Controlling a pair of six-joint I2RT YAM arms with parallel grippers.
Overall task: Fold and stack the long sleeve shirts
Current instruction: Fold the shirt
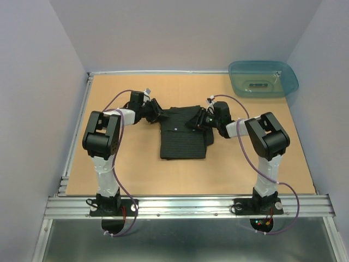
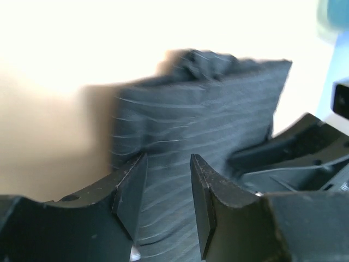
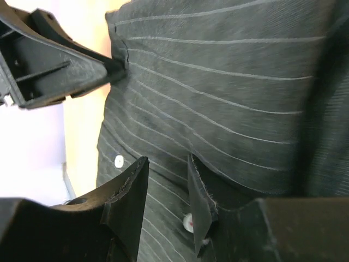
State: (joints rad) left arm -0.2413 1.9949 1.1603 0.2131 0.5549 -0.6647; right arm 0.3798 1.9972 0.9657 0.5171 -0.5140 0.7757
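The long sleeve shirt [image 1: 182,136], black with thin pinstripes, lies folded into a rough rectangle mid-table. My left gripper [image 1: 157,113] is low at its upper left corner. In the left wrist view its jaws [image 2: 168,183] stand apart, with striped cloth [image 2: 207,109] showing in the gap beneath them. My right gripper [image 1: 199,121] is at the shirt's upper right edge. Its jaws [image 3: 166,185] are also apart, over cloth [image 3: 229,82] with a pale button [image 3: 119,161]. A fold of the cloth drapes over the outer side of the right-hand finger [image 3: 199,204].
A teal plastic tub [image 1: 263,78] stands at the back right corner of the wooden table [image 1: 245,169]. Grey walls close in the table on three sides. A metal rail [image 1: 185,204] runs along the near edge, where both arm bases are bolted.
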